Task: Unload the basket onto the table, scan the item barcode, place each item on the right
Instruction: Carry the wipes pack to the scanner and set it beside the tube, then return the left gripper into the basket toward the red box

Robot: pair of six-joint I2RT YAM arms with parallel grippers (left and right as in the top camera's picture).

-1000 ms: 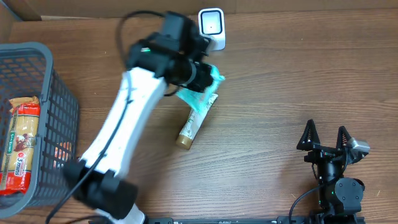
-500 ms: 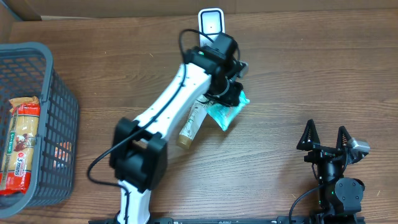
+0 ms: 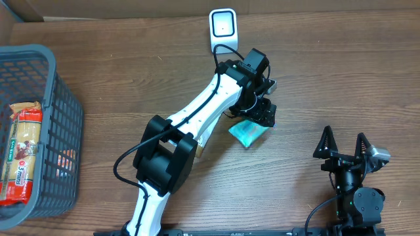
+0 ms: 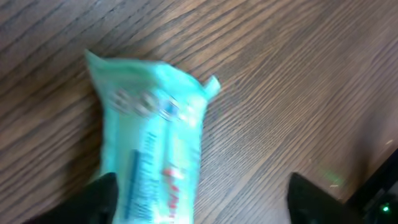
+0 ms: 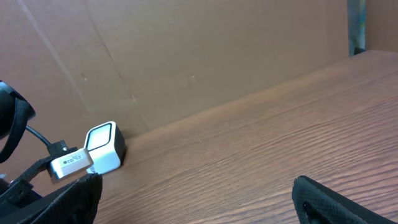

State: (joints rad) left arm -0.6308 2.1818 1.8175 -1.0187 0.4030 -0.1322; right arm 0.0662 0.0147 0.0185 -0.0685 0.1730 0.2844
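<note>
Packet [image 4: 152, 155] teal, flat on table [image 4: 298, 74] — left claw [image 4: 205, 190] spread over it; right claw [image 3: 343, 134] spread, well apart.

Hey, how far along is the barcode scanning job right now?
Looks done: the teal packet lies on the table, right of the scanner. The scan itself doesn't show. In hand: nothing; the left hand hovers open over that packet, and the right hand sits open, idle. Left: the packs in the basket, if they need scanning too.
</note>
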